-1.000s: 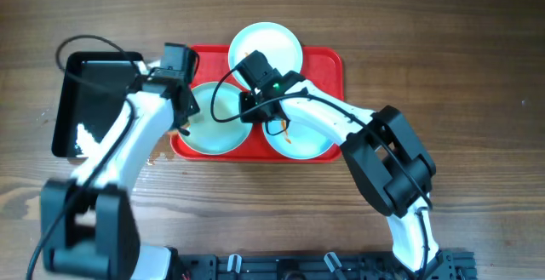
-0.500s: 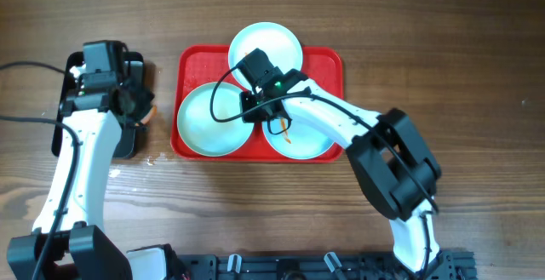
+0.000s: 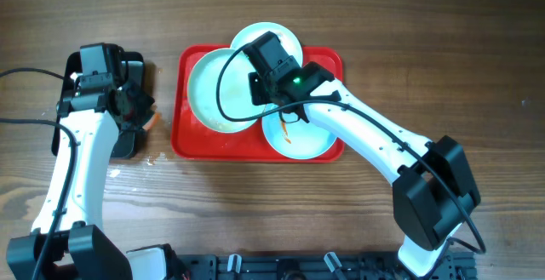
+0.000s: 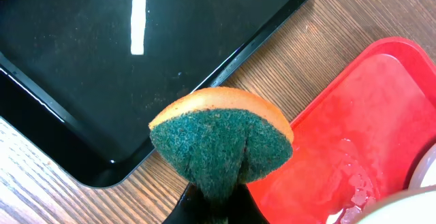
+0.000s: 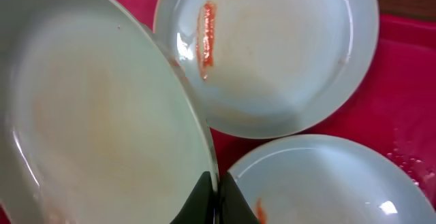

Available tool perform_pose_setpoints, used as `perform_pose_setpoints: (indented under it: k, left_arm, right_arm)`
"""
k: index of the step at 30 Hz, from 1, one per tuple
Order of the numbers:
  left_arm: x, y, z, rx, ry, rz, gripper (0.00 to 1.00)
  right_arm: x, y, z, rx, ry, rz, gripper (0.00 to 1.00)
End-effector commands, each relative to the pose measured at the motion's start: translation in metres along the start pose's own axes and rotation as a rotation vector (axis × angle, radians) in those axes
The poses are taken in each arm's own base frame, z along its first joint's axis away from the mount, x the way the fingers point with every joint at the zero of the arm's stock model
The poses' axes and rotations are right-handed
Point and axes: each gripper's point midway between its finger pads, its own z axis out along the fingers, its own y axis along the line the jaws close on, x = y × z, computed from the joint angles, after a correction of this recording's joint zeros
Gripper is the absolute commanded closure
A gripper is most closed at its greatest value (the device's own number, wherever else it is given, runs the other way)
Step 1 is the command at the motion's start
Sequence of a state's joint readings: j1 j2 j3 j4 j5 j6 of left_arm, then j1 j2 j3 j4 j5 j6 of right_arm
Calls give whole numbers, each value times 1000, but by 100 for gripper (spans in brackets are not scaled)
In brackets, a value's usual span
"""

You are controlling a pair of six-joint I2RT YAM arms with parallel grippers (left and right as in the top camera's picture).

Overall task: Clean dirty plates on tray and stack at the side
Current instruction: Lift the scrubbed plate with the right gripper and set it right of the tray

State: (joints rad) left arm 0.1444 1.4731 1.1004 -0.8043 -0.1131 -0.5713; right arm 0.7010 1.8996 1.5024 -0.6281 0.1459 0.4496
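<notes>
We are pinching one plate [image 3: 211,88] by its rim in the right hand [image 5: 216,198], tilted above the tray [image 3: 328,65]; this thin grip is risking a slip. The left hand [image 4: 212,203] is gripping a sponge [image 4: 221,139].

A brown wooden table [image 3: 443,42] with long streaked grain fills the view under even light

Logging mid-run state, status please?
Right gripper shut on plate rim, plate tilted over tray. Left gripper holds sponge beside bin. Two smeared plates close by.
</notes>
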Motion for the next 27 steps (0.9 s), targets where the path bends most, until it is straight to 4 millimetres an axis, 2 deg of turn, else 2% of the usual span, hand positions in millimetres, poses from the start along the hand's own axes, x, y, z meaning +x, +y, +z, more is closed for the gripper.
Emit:
perform_pose_setpoints:
  k: [1,4,5,8,11,13,14,16,18,19,22,24,27]
  left_arm:
    - [1,1,1,4,6,-18,96]
    - [7,4,9,0,10,-17,96]
    - [12,7,14,-6,19,-16,96]
    - [18,11,20,-14,29,-15,96]
    - [18,11,21,-12,26,-15,96]
    - [16,9,21,-7,20,-16,96]
    - [17,9,21,-7,20,-16,96]
    - [17,9,21,-7,21,-16,96]
    - [17,10,21,-9,23,-15,96]
    - [17,10,21,-9,23,-15,96]
    - [17,10,21,-9,23,-15,96]
    - [17,10,21,-9,23,-15,96]
    - [17,10,21,-9,23,-15,96]
  right_arm:
    - [-19,-5,-26,115,-85,-81,96]
    - [-39,-11,-55,263,-154,-151,96]
    - [-48,-6,-66,281,-186,-178,96]
    - [-52,2,-72,294,-216,-205,96]
    - [-63,-8,-83,423,-283,-255,96]
    - [-73,6,-93,485,-333,-430,96]
    - [-77,11,-99,513,-365,-460,96]
    - [-83,35,-109,578,-446,-542,96]
    - [-78,50,-105,623,-459,-606,96]
    - [-72,52,-95,667,-448,-635,96]
    - [-59,49,-67,791,-395,-720,96]
    - [-55,46,-62,881,-379,-765,96]
    - [-55,52,-64,881,-401,-760,96]
